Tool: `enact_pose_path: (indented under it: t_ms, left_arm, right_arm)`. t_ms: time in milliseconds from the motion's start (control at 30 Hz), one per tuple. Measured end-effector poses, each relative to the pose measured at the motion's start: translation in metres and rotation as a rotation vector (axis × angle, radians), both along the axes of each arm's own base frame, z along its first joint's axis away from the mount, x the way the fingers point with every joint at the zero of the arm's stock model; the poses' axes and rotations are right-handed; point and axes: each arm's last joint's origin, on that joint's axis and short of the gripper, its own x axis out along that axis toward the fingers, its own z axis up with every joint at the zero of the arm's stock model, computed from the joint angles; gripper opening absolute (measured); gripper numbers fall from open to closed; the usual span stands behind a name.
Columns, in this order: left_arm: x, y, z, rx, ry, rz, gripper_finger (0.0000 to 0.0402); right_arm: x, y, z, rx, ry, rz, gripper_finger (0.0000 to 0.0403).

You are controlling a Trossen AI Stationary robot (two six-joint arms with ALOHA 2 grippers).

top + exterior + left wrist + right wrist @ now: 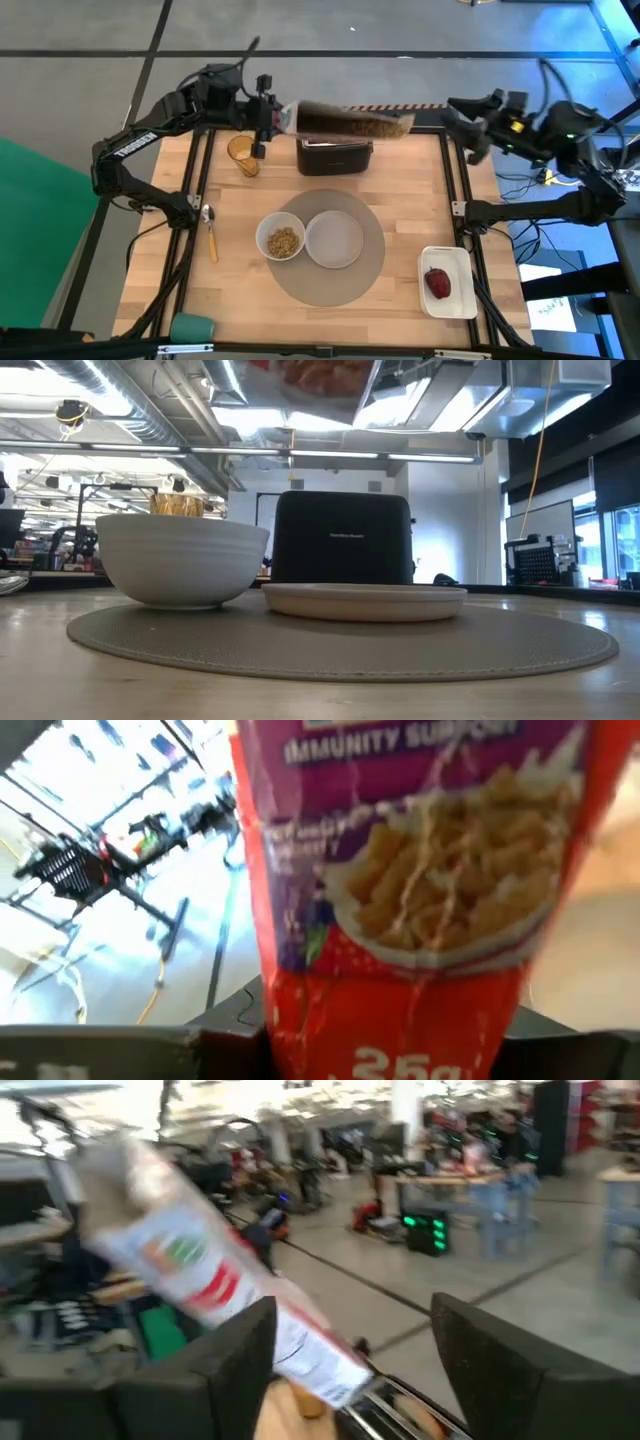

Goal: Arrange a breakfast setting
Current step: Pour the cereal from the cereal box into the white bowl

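My left gripper (pixel 272 118) is shut on a red and purple cereal box (pixel 350 120) that lies about level in the air above the black toaster (pixel 335 156). My right gripper (pixel 452 120) is open at the box's other end, apart from it. On the round grey mat (pixel 330 285) stand a white bowl (pixel 281 240) with cereal and a small white plate (pixel 334 238). The amber tumbler (pixel 243 155) stands at the far left. The wooden-handled spoon (pixel 210 232) lies left of the mat. The red fruit (pixel 438 283) lies on a white tray. No bagel shows plainly. My left gripper holds the cereal box by its left end (pixel 287 117); the box fills the middle of the left wrist view (pixel 420 900), and the fingers show at the bottom on both sides of it. The fingers come level from the table's left, along the box. The box is lifted clear, stretched out toward the right above the toaster.
The white rectangular tray (pixel 450 305) sits at the near right. A teal cup (pixel 190 327) lies at the near left edge. The toaster stands at the table's far edge, behind the mat. Bare wood shows right of the toaster and left of the spoon.
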Motion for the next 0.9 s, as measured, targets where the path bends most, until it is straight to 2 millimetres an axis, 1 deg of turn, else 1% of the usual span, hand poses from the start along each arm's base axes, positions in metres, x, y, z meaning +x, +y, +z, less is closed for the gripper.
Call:
enact_pose_path:
  t_ms: [100, 200, 267, 367, 433, 533, 633, 767, 900]
  left_arm:
    - [0.002, 0.001, 0.008, -0.032, -0.097, -0.014, 0.0157]
    - [0.004, 0.001, 0.018, -0.071, -0.205, -0.039, 0.0153]
    - [0.006, 0.0, 0.025, -0.099, -0.283, -0.059, 0.0152]
    - [0.011, -0.003, 0.033, -0.125, -0.381, -0.095, 0.0151]
    - [0.017, -0.005, 0.035, -0.134, -0.416, -0.115, 0.0151]
    - [0.027, -0.008, 0.032, -0.153, -0.428, -0.136, 0.0151]
    - [0.039, -0.01, 0.026, -0.189, -0.417, -0.147, 0.0151]
    - [0.063, -0.013, 0.01, -0.22, -0.361, -0.168, 0.015]
    - [0.083, -0.015, -0.006, -0.248, -0.31, -0.186, 0.015]
  right_arm:
    - [-0.004, 0.003, 0.001, -0.006, -0.014, 0.06, 0.0288]
    - [-0.001, 0.003, 0.001, -0.008, -0.012, 0.101, 0.0312]
    - [0.009, 0.002, 0.004, -0.018, -0.031, 0.127, 0.0319]
    - [0.026, 0.0, 0.011, -0.086, -0.085, 0.159, 0.0321]
    - [0.042, -0.002, 0.016, -0.152, -0.136, 0.181, 0.032]
    - [0.066, -0.005, 0.02, -0.216, -0.19, 0.232, 0.032]
    - [0.084, -0.008, 0.017, -0.253, -0.18, 0.262, 0.032]
    - [0.094, -0.009, 0.011, -0.256, -0.14, 0.273, 0.0319]
    - [0.096, -0.009, 0.005, -0.227, -0.083, 0.283, 0.0319]
